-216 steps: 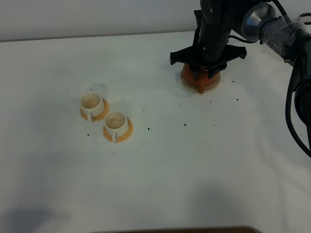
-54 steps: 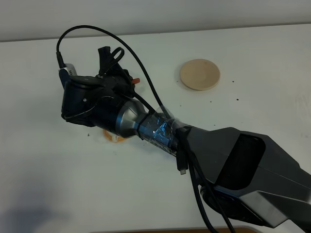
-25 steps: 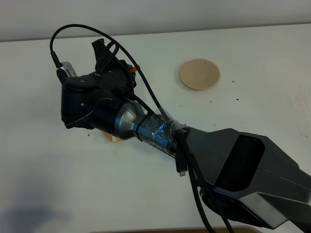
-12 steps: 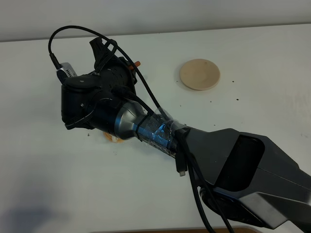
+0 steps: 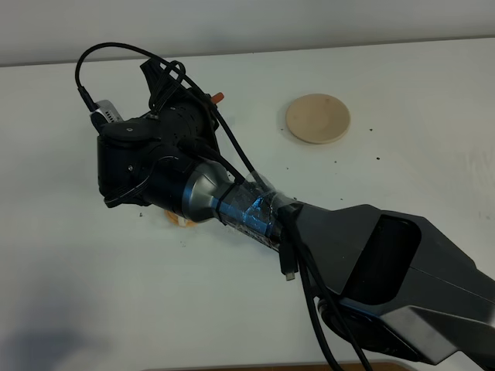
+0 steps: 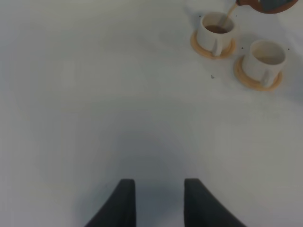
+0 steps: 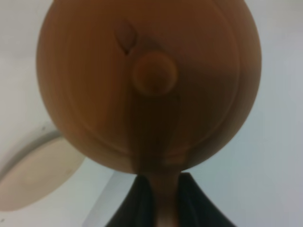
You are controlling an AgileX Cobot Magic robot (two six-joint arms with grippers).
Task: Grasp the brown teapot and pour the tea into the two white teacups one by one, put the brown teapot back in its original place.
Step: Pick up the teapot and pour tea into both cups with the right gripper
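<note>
Over cup (image 6: pixel 217 29), rounded, seemingly clay teapot (image 7: pixel 149 85)

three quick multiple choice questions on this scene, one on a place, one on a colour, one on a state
1. Where is the brown teapot?
A on the beige coaster
B pouring over a white teacup
C lying on its side

2. What colour are the saucers?
A orange
B blue
C green

3. How is the left gripper?
A shut on a cup
B open and empty
C shut on the teapot

Key:
1 B, the left wrist view shows tea streaming from it into the cup, and the coaster is bare.
2 A, both saucers are orange.
3 B, its fingers stand apart with nothing between them.
</note>
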